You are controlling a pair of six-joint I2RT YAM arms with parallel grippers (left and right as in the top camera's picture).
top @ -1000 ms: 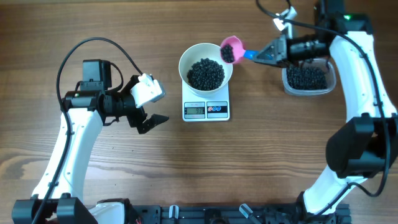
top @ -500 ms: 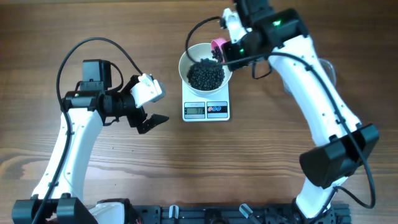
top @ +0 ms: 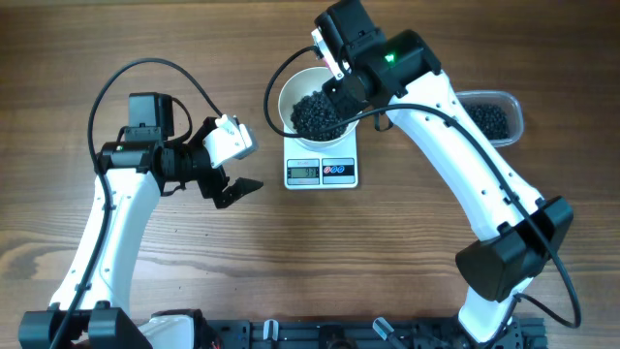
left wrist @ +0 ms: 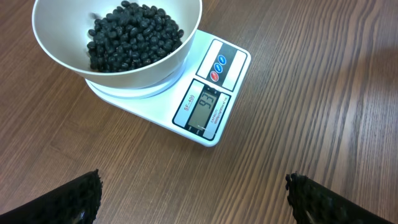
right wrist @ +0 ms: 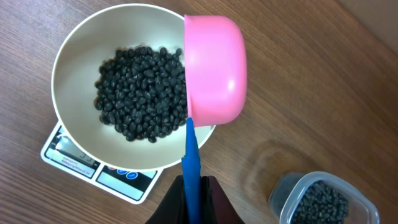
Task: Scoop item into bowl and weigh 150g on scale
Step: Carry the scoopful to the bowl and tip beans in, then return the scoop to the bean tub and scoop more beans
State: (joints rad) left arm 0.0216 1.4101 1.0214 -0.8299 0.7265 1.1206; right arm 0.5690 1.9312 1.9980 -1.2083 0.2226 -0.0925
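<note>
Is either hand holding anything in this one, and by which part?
The right hand grips the pink scoop by its blue handle, tipped over the bowl. The left hand is open, empty.

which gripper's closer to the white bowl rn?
Right. The right gripper holds the pink scoop tipped over the rim of the bowl; the left gripper hangs open beside the scale, clear of it.

black beans in a white bowl; white scale with grey display, blue and red buttons; pink scoop on a blue handle; brown, streaky wood-grain bench.
</note>
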